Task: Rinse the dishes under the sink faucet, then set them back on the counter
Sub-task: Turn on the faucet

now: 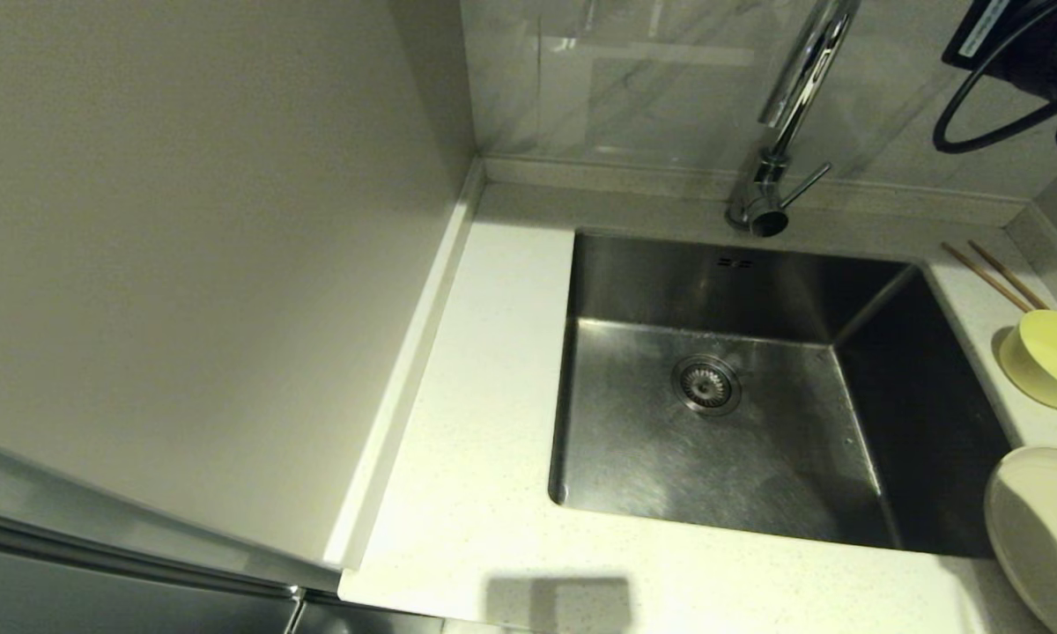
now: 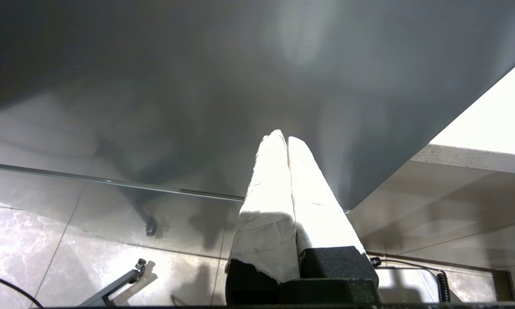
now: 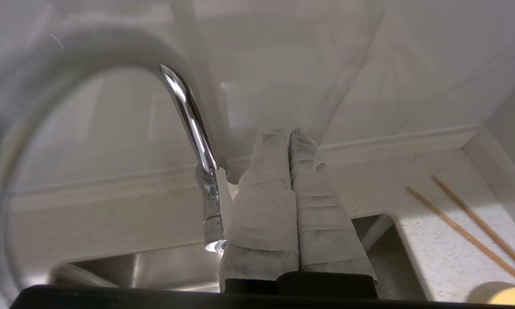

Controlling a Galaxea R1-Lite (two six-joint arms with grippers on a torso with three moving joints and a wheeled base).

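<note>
The sink (image 1: 713, 414) is taken as the landmark; the faucet (image 1: 788, 106) is mounted behind its back rim, lever (image 1: 806, 185) angled to the sink's right; on the counter (image 1: 467, 423) right of the sink, two chopsticks (image 1: 995, 275) are laid farthest back, the bowl (image 1: 1050, 359) in front of them, the plate (image 1: 1044, 528) nearest; the right gripper (image 3: 288, 133) is held high behind the sink near the faucet, fingers pressed together, empty; the left gripper (image 2: 283, 137) is parked low beside a grey panel (image 2: 240, 86), fingers pressed together.

Bowl (image 1: 1050, 359) beside 2 chopsticks (image 1: 995, 276)
</note>
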